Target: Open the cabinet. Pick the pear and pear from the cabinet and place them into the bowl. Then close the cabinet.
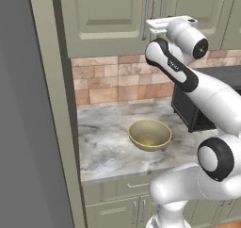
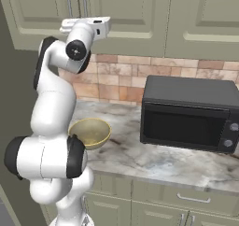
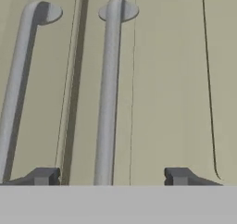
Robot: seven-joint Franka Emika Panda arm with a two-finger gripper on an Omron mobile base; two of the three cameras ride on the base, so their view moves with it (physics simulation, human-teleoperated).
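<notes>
The cabinet (image 1: pixel 108 15) hangs shut above the counter (image 1: pixel 106 142), its 2 sage-green raised-panel doors meeting at a narrow seam. In the hand view 2 slim round metal handles run side by side on either side of that seam, a left handle (image 3: pixel 18 84) and a right handle (image 3: pixel 109 93), each ending in a small round foot on the flat matte door. The claw (image 3: pixel 110 176) is up at the doors with its 2 dark fingertips (image 3: pixel 44 176) apart, and the right handle stands between them, not touched on either side. Below the cabinet, a backsplash (image 1: pixel 113 81) of reddish-tan brick tiles runs along the wall. The bowl (image 1: pixel 149 134), wide, round, dull gold with a thin rim, sits on the veined grey marble counter well below the cabinet. To the right of the bowl stands a boxy black microwave (image 2: pixel 189 113) with a dark glass door. Under the counter are lower cabinets (image 2: pixel 177 206) with short handles. The white arm (image 1: pixel 202 95) rises in front of the counter, past the bowl, up to the doors.
</notes>
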